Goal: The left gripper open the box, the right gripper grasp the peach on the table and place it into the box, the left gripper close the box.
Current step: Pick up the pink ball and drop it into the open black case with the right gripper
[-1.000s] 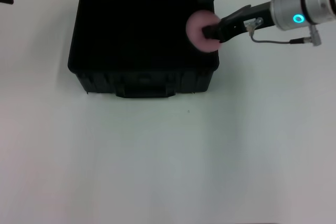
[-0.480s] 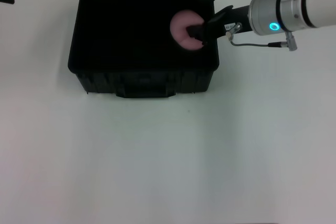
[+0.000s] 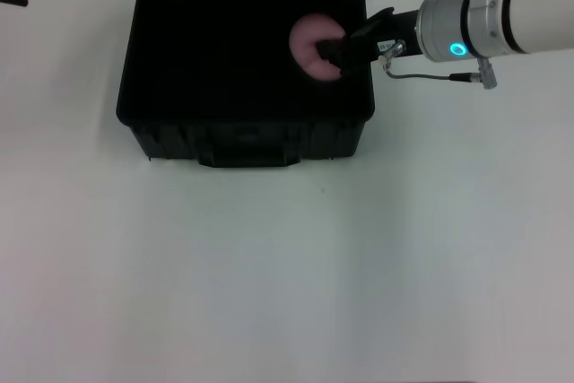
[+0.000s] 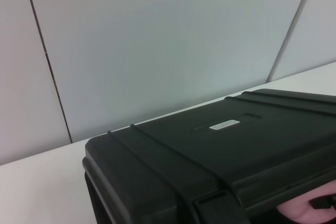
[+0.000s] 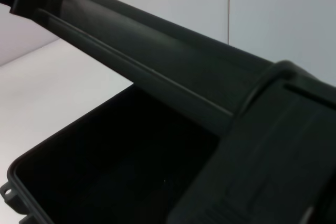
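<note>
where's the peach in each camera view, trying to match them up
Head view: the peach is over the open box, near its right wall, held in the right gripper jaws.
Left wrist view: only a pink sliver shows at the bottom right corner, below the raised lid.
Right wrist view: not in it.
Shared landmark: the black box, in all three views.

No text can be read: the small white label [image 4: 224, 125] on the box [image 4: 210, 166] lid is too small to make out.

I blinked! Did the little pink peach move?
Yes. The small round pink peach moved left, from over the big black plastic box's right rim to above its inside.
</note>
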Tool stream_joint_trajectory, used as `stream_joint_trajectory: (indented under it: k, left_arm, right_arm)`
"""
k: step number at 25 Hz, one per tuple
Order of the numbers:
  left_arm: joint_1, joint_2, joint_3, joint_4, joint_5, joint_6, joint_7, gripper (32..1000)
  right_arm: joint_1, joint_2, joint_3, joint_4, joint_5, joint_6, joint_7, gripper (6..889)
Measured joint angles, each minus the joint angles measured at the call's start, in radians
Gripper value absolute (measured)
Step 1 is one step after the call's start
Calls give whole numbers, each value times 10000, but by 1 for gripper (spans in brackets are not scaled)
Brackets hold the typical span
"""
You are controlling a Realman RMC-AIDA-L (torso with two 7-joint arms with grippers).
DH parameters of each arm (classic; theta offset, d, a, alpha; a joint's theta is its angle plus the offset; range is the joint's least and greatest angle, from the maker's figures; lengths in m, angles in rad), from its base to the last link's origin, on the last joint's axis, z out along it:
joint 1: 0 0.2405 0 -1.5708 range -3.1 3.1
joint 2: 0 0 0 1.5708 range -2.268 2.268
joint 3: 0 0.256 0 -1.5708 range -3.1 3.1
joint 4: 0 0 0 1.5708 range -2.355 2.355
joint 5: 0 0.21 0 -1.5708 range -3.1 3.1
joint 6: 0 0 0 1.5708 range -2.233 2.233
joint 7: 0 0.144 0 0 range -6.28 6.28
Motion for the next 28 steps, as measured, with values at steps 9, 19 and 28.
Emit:
stream_joint_trajectory:
  k: [9,19,28]
  left_arm:
    - [-1,0,1,0,0,22,3,390]
    - [-1,0,1,0,0,22,7,389]
    - [17,-1,1,0,0,11,8,389]
  right_arm:
    - [81,-6,-20,140,47,-48,53,43]
    - [129,-8,-26,146,143,2,61,87]
    - [228,-8,-27,61,148,129,92,388]
